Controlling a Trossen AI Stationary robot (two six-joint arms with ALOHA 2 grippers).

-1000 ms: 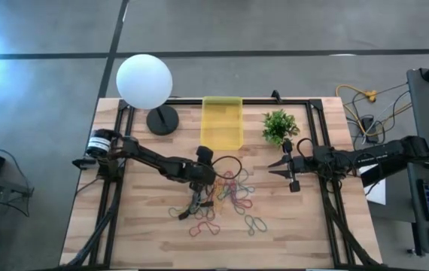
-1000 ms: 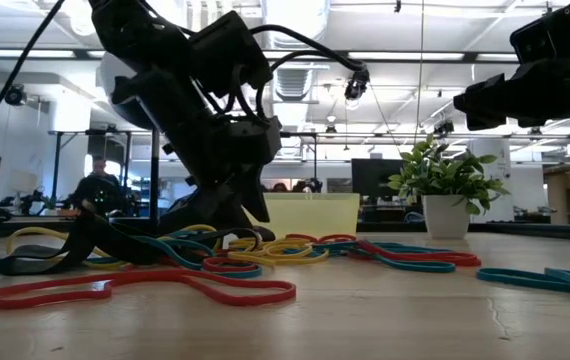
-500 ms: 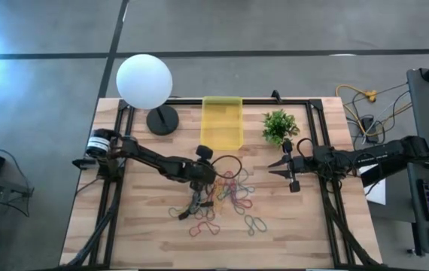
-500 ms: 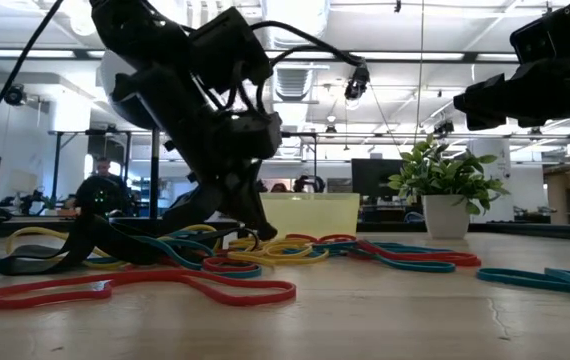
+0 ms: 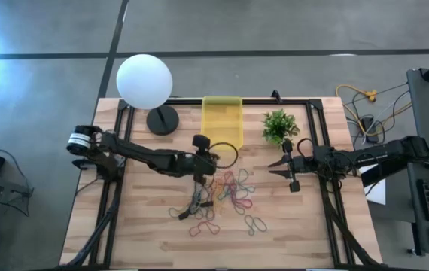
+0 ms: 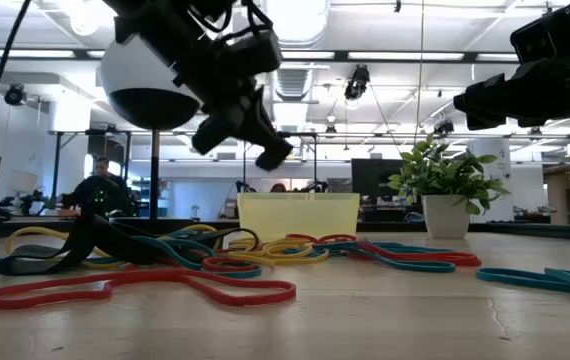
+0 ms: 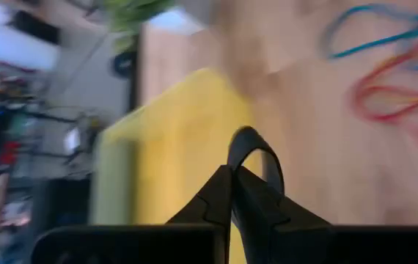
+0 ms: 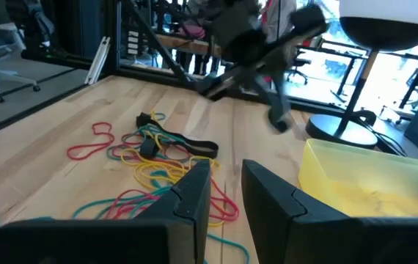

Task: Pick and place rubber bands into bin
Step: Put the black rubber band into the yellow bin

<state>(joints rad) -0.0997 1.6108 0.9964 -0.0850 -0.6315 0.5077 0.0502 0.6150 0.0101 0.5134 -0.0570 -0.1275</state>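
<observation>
Many rubber bands (image 5: 226, 192) in red, yellow, teal and black lie tangled at the table's middle, and the low view shows the same pile (image 6: 215, 255). My left gripper (image 5: 216, 159) hangs above the pile's far edge, just in front of the yellow bin (image 5: 222, 124), and is shut on a black rubber band (image 7: 257, 143). In the low view that gripper (image 6: 273, 157) stands well above the table. My right gripper (image 5: 284, 169) waits to the right of the pile, raised, open, with nothing between its fingers (image 8: 194, 194). My left gripper pinches the black band at one spot on its loop (image 7: 235, 170) between its two fingertips. The fingers slant down toward the table's right side. The rest of the band stands out past the tips as an open loop (image 5: 228, 155), lifted clear of the table.
A white globe lamp (image 5: 144, 81) on a black foot stands at the far left and a small green plant (image 5: 278, 126) at the far right, on either side of the bin. Black frame rails (image 5: 120, 181) run along the table's sides. A person (image 6: 95, 185) sits far behind.
My left gripper has shut at the pile's far edge, then risen well above the table and tipped closer to level. The black band has come up with it, clear of the pile. The other bands lie as before.
</observation>
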